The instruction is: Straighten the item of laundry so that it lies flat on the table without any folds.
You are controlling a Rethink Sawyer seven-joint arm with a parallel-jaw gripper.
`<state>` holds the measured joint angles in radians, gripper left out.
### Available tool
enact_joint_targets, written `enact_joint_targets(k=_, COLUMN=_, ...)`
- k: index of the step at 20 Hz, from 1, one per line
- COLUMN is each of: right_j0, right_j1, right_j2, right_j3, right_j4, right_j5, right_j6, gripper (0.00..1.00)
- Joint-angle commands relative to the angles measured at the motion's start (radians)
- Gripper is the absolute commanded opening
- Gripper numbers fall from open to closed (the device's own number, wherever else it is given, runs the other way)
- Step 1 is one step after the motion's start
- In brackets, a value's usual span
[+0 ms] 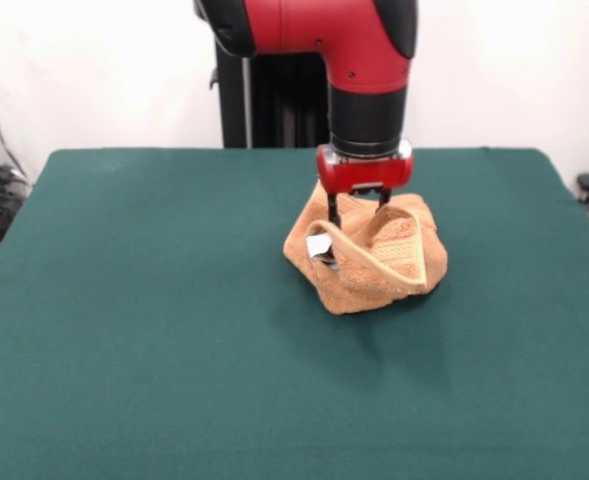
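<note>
The towel (369, 260) sits in a crumpled heap on the green table (154, 330), a little right of the middle and toward the far half of the top, with bare cloth all around it. It is orange-tan and bunched up rather than spread out: its edges curl upward so that the heap forms a loose hollow, with a raised fold running across the near side and a patterned stripe band showing on the right-hand flap. A small white tag (319, 246) shows on the left side of the heap, just under the curled rim. The red and black arm (359, 70) comes down from above, directly over the towel, and its red wrist block sits just above the top of the heap. The gripper (357, 212) reaches down into the hollow of the towel; two thin dark fingers (332, 215) show below the wrist, one on the left going down beside the tag and one shorter on the right, with a clear gap between them, so the gripper stands parted. The lower ends of the fingers are hidden among the folds, so it is not possible to tell whether they pinch any cloth. A soft shadow lies on the table in front of the heap
</note>
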<state>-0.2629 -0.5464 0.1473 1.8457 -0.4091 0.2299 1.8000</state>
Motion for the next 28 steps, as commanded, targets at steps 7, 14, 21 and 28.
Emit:
enact_joint_targets(k=7, right_j0=0.053, right_j1=0.009, right_j2=0.030, right_j3=-0.063, right_j4=0.053, right_j5=0.097, right_j6=0.105, gripper=0.00)
enact_joint_targets(k=14, right_j0=0.022, right_j1=0.027, right_j2=0.049, right_j3=-0.058, right_j4=0.043, right_j5=0.014, right_j6=0.114, gripper=0.00)
enact_joint_targets(k=21, right_j0=0.030, right_j1=0.034, right_j2=0.039, right_j3=-0.067, right_j4=0.043, right_j5=0.012, right_j6=0.120, gripper=0.00)
enact_joint_targets(k=28, right_j0=0.004, right_j1=0.030, right_j2=0.077, right_j3=-0.123, right_j4=0.080, right_j5=0.160, right_j6=0.060, gripper=0.00)
